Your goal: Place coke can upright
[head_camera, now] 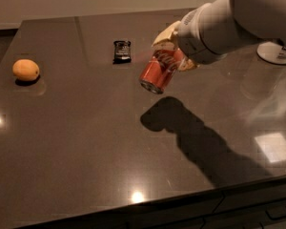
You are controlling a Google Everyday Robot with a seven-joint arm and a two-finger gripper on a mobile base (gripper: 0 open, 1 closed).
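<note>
The red coke can (159,70) with white script hangs in the air above the middle of the dark table (86,142), tilted, its silver end pointing down to the left. My gripper (174,49) comes in from the upper right and is shut on the can's upper part, one pale finger (164,34) above it and one at its right side. The can's shadow lies on the table just below it.
An orange fruit (25,70) lies at the table's left edge. A small dark wrapped snack bar (122,51) lies at the back, left of the can. A white round object (276,51) stands at the far right. The table's front edge runs along the bottom.
</note>
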